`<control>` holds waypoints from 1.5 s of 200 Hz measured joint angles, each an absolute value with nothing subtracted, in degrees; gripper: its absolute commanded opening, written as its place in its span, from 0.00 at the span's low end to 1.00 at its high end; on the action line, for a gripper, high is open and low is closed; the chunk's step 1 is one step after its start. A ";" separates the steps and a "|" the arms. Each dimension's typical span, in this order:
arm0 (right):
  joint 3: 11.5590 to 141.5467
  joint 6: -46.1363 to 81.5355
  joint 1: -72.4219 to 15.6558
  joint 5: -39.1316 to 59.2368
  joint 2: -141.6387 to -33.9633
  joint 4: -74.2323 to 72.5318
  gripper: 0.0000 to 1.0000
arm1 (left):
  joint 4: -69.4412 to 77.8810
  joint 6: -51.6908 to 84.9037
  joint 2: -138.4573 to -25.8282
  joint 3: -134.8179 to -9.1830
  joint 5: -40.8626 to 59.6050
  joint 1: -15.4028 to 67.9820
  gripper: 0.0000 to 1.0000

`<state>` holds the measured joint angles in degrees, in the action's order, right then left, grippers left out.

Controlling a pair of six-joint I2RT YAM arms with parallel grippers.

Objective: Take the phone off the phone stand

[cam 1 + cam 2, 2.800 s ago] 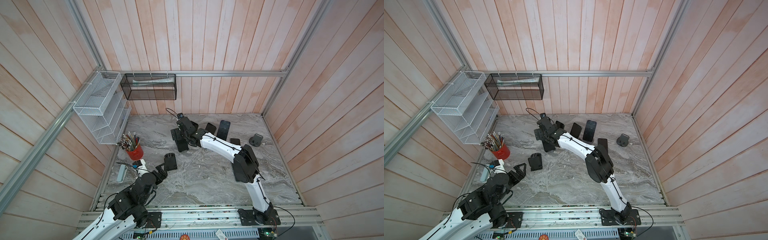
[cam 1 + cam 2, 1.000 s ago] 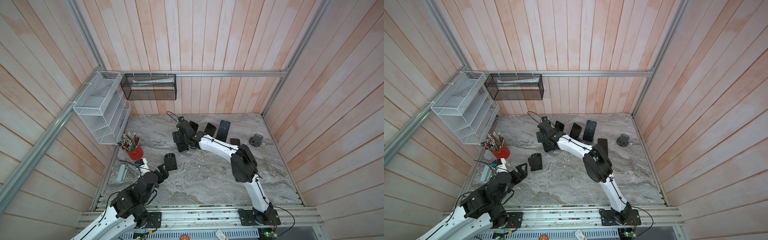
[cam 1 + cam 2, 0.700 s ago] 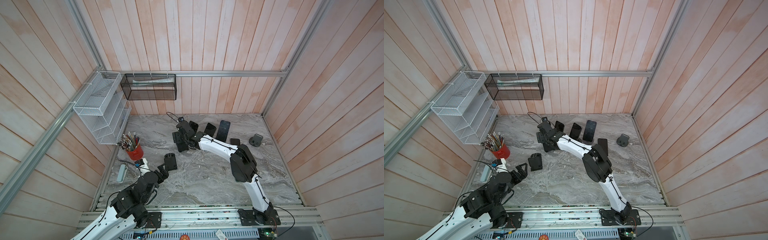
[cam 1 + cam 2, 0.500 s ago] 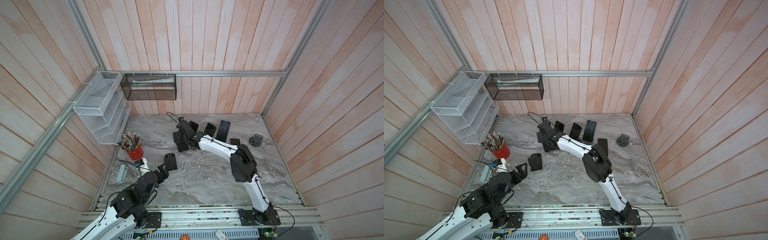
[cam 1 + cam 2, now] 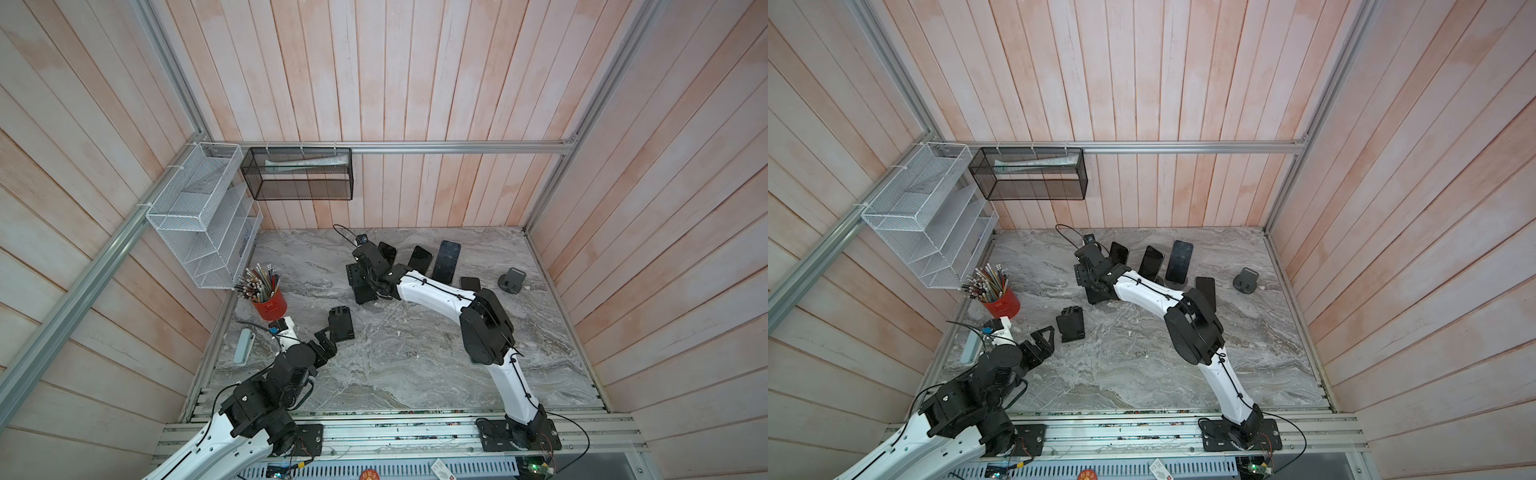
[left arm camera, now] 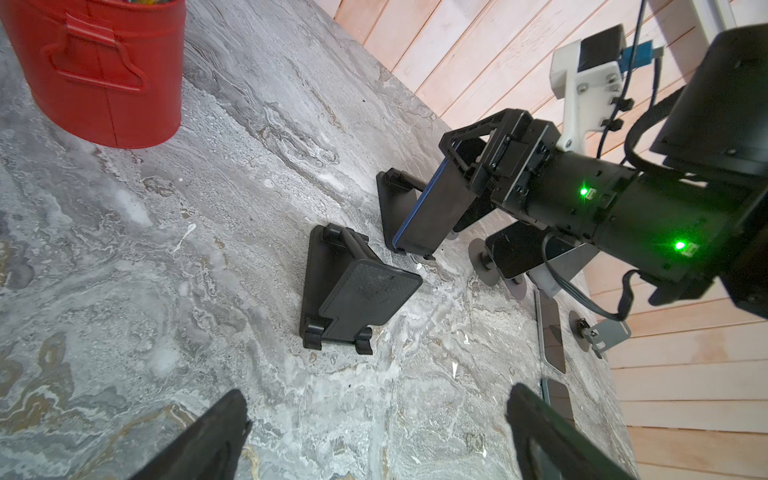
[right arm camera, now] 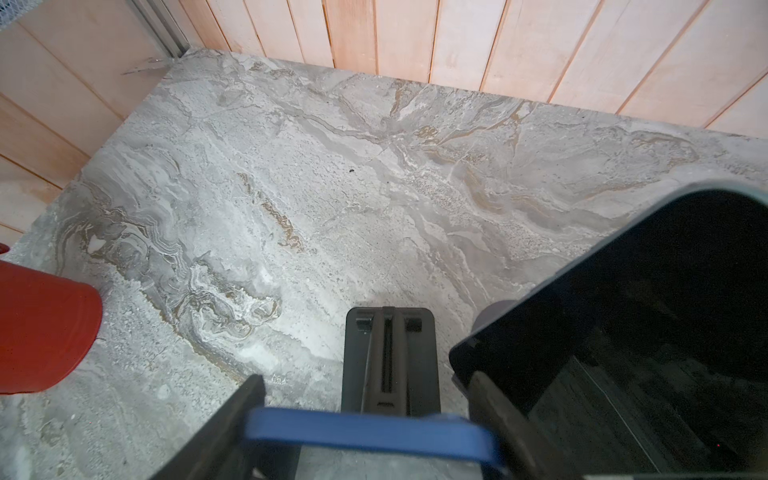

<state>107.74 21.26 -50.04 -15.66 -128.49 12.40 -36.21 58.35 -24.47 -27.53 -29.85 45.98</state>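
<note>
A blue-edged phone leans on a black phone stand at the back of the marble table, left of centre, its lower end down at the stand's lip. My right gripper reaches across from the right and is shut on the phone's upper part. In the right wrist view the blue edge spans the gap from one finger to the other, with the stand just beyond. My left gripper sits low at the front left, open and holding nothing.
An empty black stand lies just beyond the left gripper. More phones on stands line the back, with two flat phones and a round stand. A red pencil cup is at the left, below the wire racks.
The right jaws have narrowed onto the phone's sides while the arm has stayed at the stand. The left arm has not moved.
</note>
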 measured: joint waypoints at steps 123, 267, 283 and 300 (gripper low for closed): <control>102.89 20.23 -51.09 -17.41 -124.68 10.07 0.73 | -36.21 57.63 -24.53 -27.70 -29.87 45.98 0.99; 94.08 17.89 -53.04 -21.23 -110.24 12.10 0.73 | -34.35 55.48 -27.40 -29.76 -29.10 45.98 0.99; 90.89 18.02 -53.58 -22.00 -106.43 12.23 0.73 | -33.87 54.85 -27.38 -30.46 -28.49 45.98 0.99; 86.43 18.70 -53.89 -22.46 -101.86 12.27 0.73 | -33.01 54.04 -27.35 -31.16 -28.49 45.98 0.99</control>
<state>86.43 18.70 -53.89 -22.46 -101.86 12.27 -33.01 54.04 -27.35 -31.16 -28.49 45.98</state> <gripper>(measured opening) 0.743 0.988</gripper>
